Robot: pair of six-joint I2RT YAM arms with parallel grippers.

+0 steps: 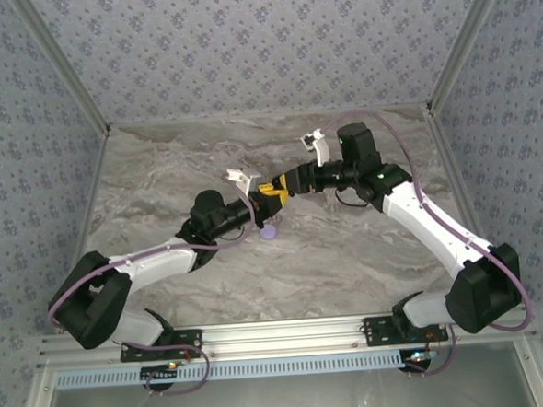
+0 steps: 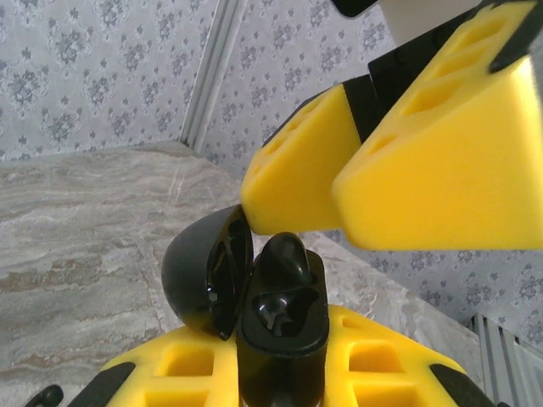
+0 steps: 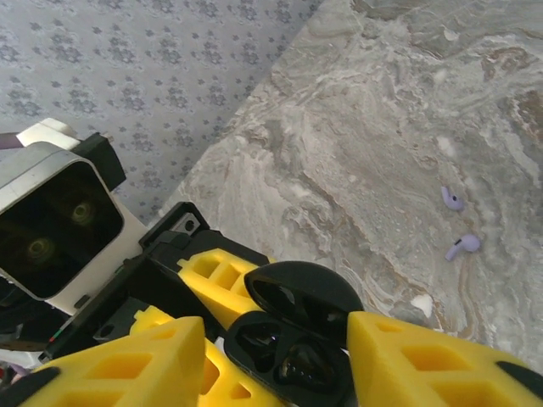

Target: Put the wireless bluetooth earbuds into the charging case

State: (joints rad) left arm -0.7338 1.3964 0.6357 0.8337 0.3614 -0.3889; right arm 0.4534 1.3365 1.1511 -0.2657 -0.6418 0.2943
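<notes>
My left gripper (image 2: 284, 377) is shut on a black charging case (image 2: 282, 332), held upright with its hinged lid (image 2: 206, 273) swung open. One black earbud (image 2: 286, 257) stands in the far socket. The near socket looks glossy and empty. My right gripper (image 2: 356, 182) hovers just over the case, open, one yellow fingertip (image 2: 280, 203) close to the lid's edge and the earbud. In the right wrist view the open case (image 3: 293, 352) lies between and below my right fingers (image 3: 127, 366). From the top view the two grippers meet at mid-table (image 1: 273, 195).
A small round lavender case (image 1: 268, 230) lies on the marble table (image 1: 348, 254) just under the grippers. Two loose lavender earbuds (image 3: 463, 247) rest on the table to the right in the right wrist view. Patterned walls enclose the table at the back and both sides.
</notes>
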